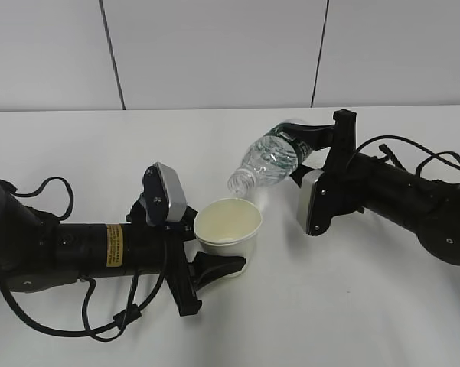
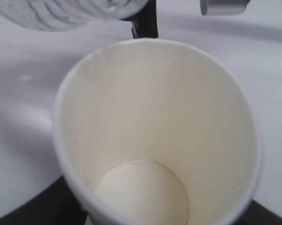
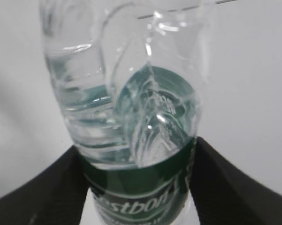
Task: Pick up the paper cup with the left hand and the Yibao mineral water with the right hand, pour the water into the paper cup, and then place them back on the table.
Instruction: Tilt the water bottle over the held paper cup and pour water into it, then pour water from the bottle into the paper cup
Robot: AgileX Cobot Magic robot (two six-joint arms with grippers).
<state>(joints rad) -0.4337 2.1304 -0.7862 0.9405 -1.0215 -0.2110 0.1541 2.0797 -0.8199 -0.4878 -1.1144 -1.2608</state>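
Observation:
The cream-white paper cup [image 1: 228, 228] is held upright by my left gripper [image 1: 214, 256], which is shut on it just above the white table [image 1: 99, 153]. The left wrist view looks down into the cup [image 2: 155, 131], and its bottom looks bare. My right gripper [image 1: 310, 157] is shut on the Yibao mineral water bottle [image 1: 272, 162] at its green label. The bottle is tilted, with its open neck [image 1: 237, 182] pointing down-left, just above and behind the cup's rim. The right wrist view shows the bottle [image 3: 131, 117] between the black fingers [image 3: 42, 192], with clear water [image 3: 80, 103] inside.
The left arm [image 1: 76, 248] with a yellow sticker lies along the front left. The right arm [image 1: 398, 202] with cables lies at the right. A white panelled wall [image 1: 214, 53] runs behind the table's far edge.

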